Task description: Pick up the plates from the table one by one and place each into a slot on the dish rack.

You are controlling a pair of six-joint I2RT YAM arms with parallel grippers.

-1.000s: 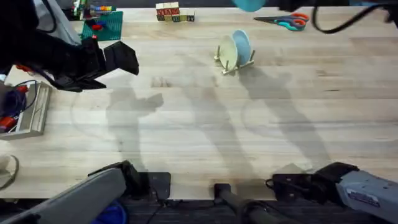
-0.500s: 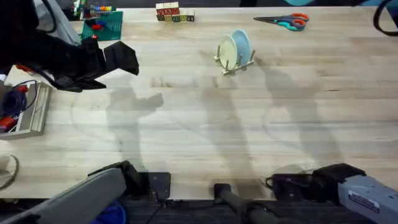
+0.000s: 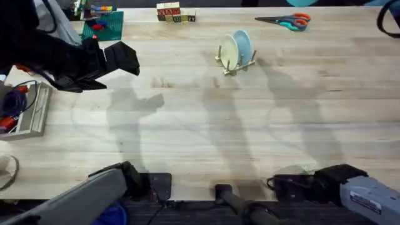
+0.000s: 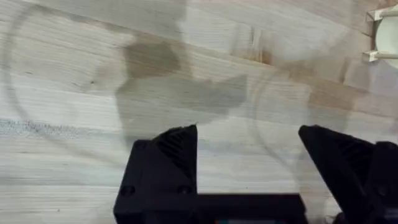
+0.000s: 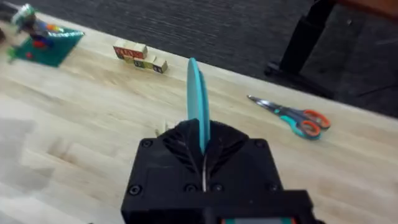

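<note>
The dish rack [image 3: 235, 61] stands on the table [image 3: 206, 125] at the far middle. A cream-yellow plate [image 3: 229, 52] and a pale blue plate [image 3: 243, 45] stand upright in its slots. In the right wrist view my right gripper [image 5: 203, 152] is shut on a bright cyan plate [image 5: 198, 102], held edge-on above the table. My left gripper [image 3: 127, 59] hovers over the table's left side, well to the left of the rack. Its fingers [image 4: 177, 146] are open around nothing over bare wood, and a corner of the rack [image 4: 380, 31] shows farther off.
Scissors [image 3: 284, 22] lie at the far right, lettered blocks [image 3: 174, 12] at the far middle, and a green brick baseplate [image 3: 103, 25] at the far left. A grey box with cables [image 3: 28, 112] sits at the left edge. The same scissors [image 5: 292, 118] and blocks [image 5: 140, 56] show in the right wrist view.
The cyan plate and the right arm, seen at the overhead view's top edge a second ago, have almost left that view. The left arm has not moved.
</note>
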